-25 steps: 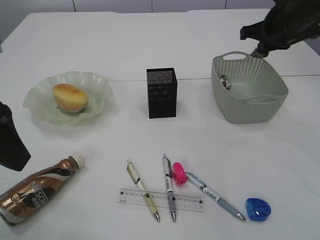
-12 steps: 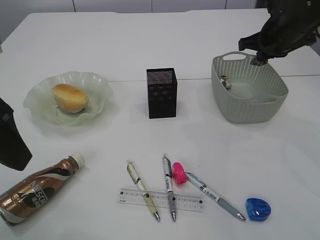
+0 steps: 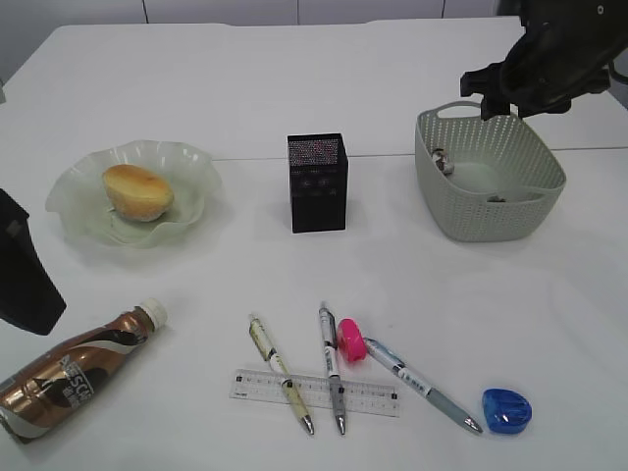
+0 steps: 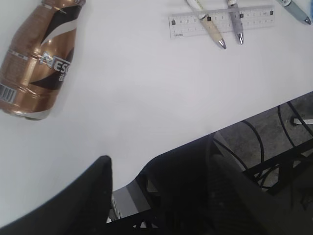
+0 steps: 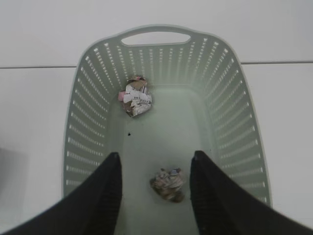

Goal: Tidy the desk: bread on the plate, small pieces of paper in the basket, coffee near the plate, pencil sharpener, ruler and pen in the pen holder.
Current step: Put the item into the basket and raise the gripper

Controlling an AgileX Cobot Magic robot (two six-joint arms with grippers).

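White desk [image 3: 294,98] with a thin seam across it, scattered with items.
Far left sits the plate [image 3: 201,177], centre the pen holder [image 3: 317,183], far right the basket [image 3: 488,218]. Near left lies the coffee [image 3: 74,373]; near centre the ruler [image 3: 257,386] under pens [image 3: 332,365], beside a pink sharpener [image 3: 351,340] and a blue sharpener [image 3: 506,409].

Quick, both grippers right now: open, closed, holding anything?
Left gripper: open, holding nothing.
Right gripper: open and empty above the basket; a paper ball lies below it.

Pale panelled wall [image 3: 226,10] behind; perhaps grey floor [image 4: 288,132] below.
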